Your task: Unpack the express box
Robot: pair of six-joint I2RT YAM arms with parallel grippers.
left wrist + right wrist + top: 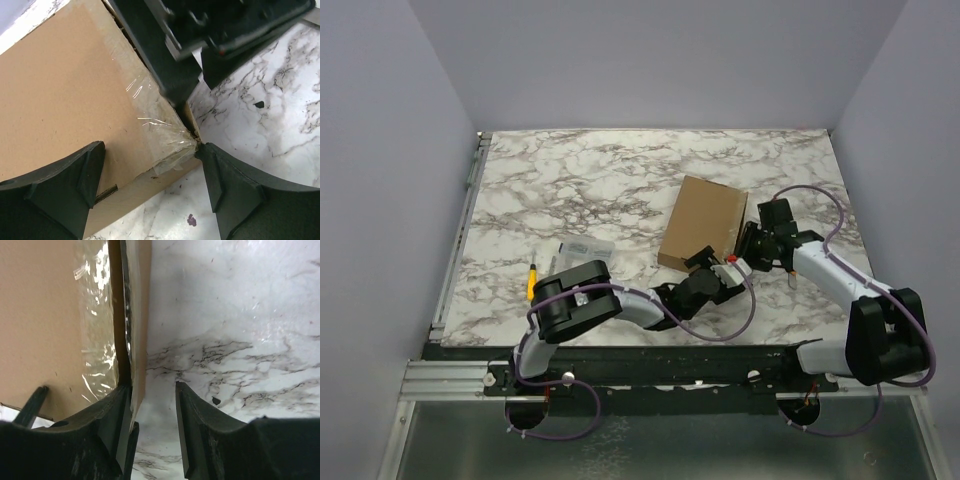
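Your express box (702, 222) is lying flat on the marble worktop (570, 180), right of centre and turned a bit off square. From above it looks closed. Both arms are working at its near-right corner.

The left hand (150, 172) is wide open. In its wrist view the box corner sits in the gap, with one finger (70, 182) over the brown top face and the other out over the marble, its tip right at the corner. It isn't squeezing anything. Clear tape (150, 117) wraps over that corner and runs along the edge, all crinkled and shiny.

The right hand (152, 405) comes in from the box's right side and is open too, with a narrower gap. One finger (107, 425) sits hard up against the dark slit running along the box edge, and a thin brown strip of cardboard stands just inside the gap next to it. The other finger is over bare marble. I can't tell whether that first finger is actually in the slit or just pressed beside it.

Off to the left, well apart from the box, a small clear plastic case (582, 250) lies by the left arm's big joint. A thin yellow stick-like thing (532, 280) lies just beside it.
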